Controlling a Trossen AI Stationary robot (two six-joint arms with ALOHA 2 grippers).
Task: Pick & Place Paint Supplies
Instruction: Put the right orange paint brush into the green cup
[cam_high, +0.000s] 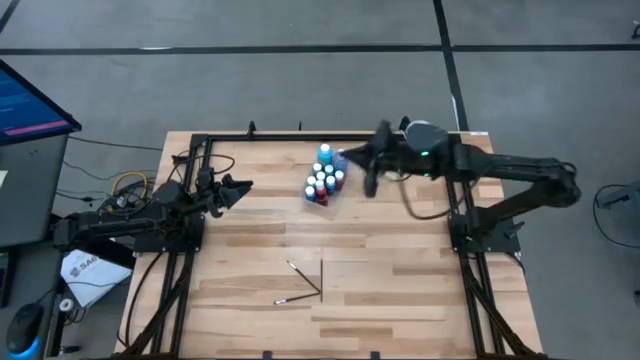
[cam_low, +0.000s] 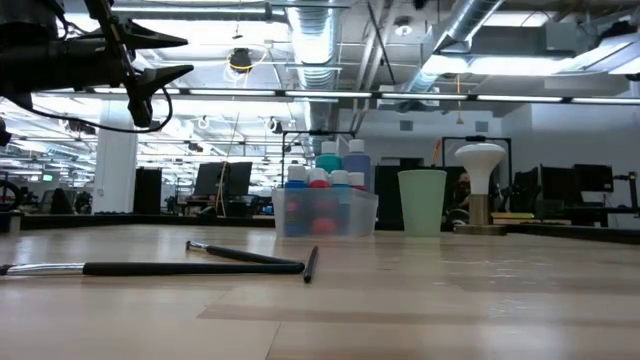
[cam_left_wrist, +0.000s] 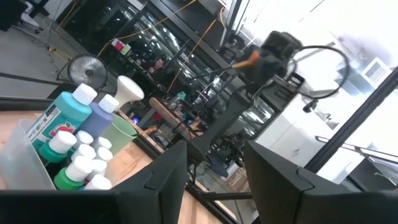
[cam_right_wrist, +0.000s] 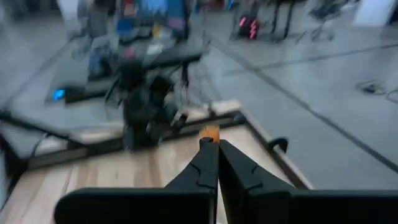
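From above, a pale wooden table (cam_high: 400, 290) stood on a grey floor. The left gripper (cam_high: 240, 188) hung over the table's left side, its two fingers apart and holding nothing. The right gripper (cam_high: 366, 172) hung over the far right part, jaws pressed together on a thin orange item. Just to the left of the right jaws, a cluster of white-capped paint bottles (cam_high: 324, 180) sat packed in a clear tray; about ten caps showed, one on a taller teal bottle (cam_high: 325, 155). Well clear of both grippers, near the front edge, three thin paintbrushes (cam_high: 305, 280) lay loosely crossed. A monitor (cam_high: 30, 105) glowed at far left.

At table height, the clear tray (cam_low: 325, 213) held blue, teal and red bottles, a pale green cup (cam_low: 422, 202) just beside it. Two brushes were plain here, the nearer long dark paintbrush (cam_low: 150, 267) flat across the wood. One gripper (cam_low: 185, 57) hung high at upper left, fingers apart. Behind lay an open workshop with ceiling ducts (cam_low: 480, 40) and strip lights.

The left wrist view showed its two dark fingers (cam_left_wrist: 168, 177) spread, the bottles (cam_left_wrist: 78, 155) ahead and off to one side.

The right wrist view showed its fingers (cam_right_wrist: 202, 168) closed tight, pointing across bare wood toward the other arm (cam_right_wrist: 146, 102).
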